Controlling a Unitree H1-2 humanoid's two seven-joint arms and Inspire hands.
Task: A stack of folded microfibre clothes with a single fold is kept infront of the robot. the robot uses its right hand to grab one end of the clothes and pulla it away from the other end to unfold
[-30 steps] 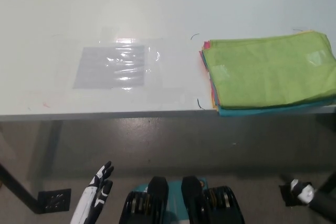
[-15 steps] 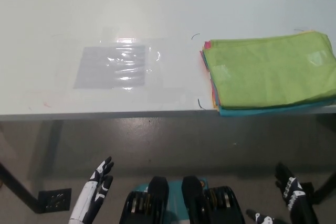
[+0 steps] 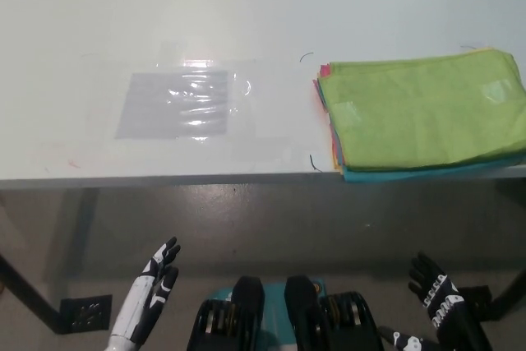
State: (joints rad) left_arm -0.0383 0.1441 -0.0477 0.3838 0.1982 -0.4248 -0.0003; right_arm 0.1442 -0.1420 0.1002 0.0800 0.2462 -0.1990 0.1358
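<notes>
A stack of folded microfibre cloths (image 3: pixel 423 113) lies at the right of the white table (image 3: pixel 164 14), a green one on top, with teal, yellow and pink edges showing beneath. My black right hand (image 3: pixel 436 295) is low at the bottom right, below the table's front edge, open with fingers spread, well short of the stack. My white left hand (image 3: pixel 152 289) rests at the lower left, also below the table edge, open and holding nothing.
A clear plastic sheet (image 3: pixel 181 104) lies flat on the table's middle left. The table's front edge (image 3: pixel 164 178) runs across the picture above both hands. A dark table leg (image 3: pixel 29 302) slants at the bottom left.
My right hand has come down at the bottom right and shifted left, fingers spread. The left hand has crept slightly upward. The cloth stack has not moved.
</notes>
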